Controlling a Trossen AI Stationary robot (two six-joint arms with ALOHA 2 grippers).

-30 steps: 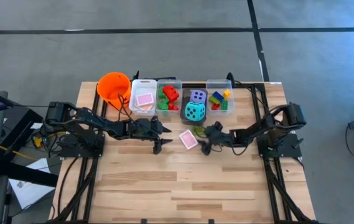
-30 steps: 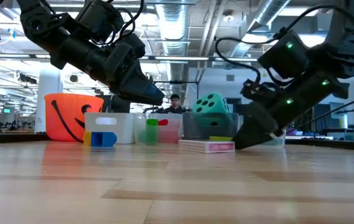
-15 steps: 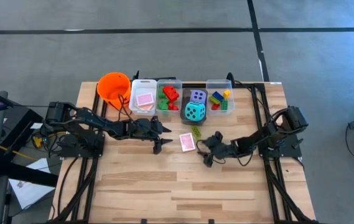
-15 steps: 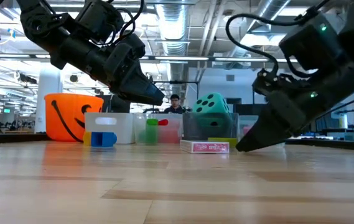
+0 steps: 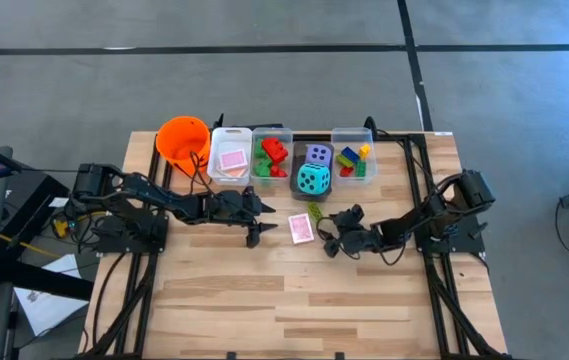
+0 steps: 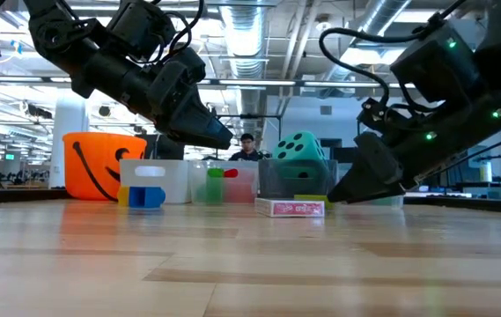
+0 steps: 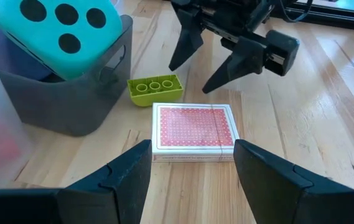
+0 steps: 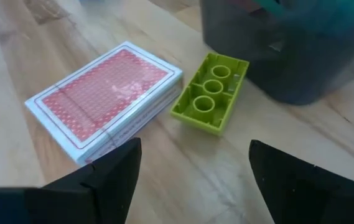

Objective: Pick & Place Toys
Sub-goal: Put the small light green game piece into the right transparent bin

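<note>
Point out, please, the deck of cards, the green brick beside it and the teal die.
deck of cards (image 7: 195,127), left wrist view, middle of its red top face.
green brick (image 8: 211,92), right wrist view, its hollow underside.
teal die (image 5: 313,180), high view, top face.

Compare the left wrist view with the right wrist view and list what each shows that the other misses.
Only the left wrist view shows the right end effector, open beyond the deck. Only the right wrist view shows nothing extra of note. Both share the red-patterned deck of cards, the lime-green plastic brick lying studs-down beside it, and the dark grey plastic bin.
</note>
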